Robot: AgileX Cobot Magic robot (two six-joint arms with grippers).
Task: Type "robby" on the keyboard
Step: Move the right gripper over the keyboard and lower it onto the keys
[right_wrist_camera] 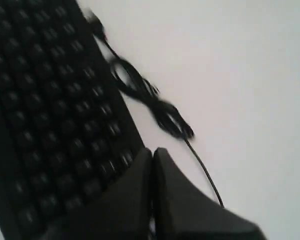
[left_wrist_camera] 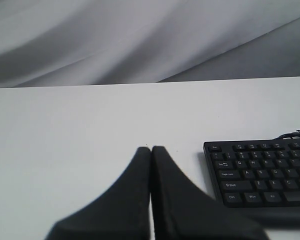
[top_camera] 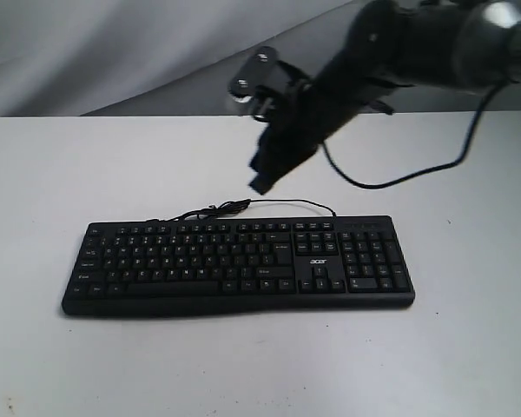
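The right gripper point(top_camera: 260, 182) has its two black fingers pressed together around nothing, forming one narrow tip, probably so it can strike a single key without catching the ones beside it. It hangs tilted downward in the air above the far edge of the keyboard point(top_camera: 234, 261), toward the right part of the letter block, touching no key. The keyboard lies flat in the middle of the white table point(top_camera: 61, 165), number pad to the right. Its thin cable point(top_camera: 210, 209) bunches just behind the far edge, close below the tip, and is the only thing there to snag. The left gripper point(left_wrist_camera: 151, 148), likewise closed and empty, hangs in the air over bare table left of the keyboard's left end, clear of it. Open table surrounds the keyboard on every side.
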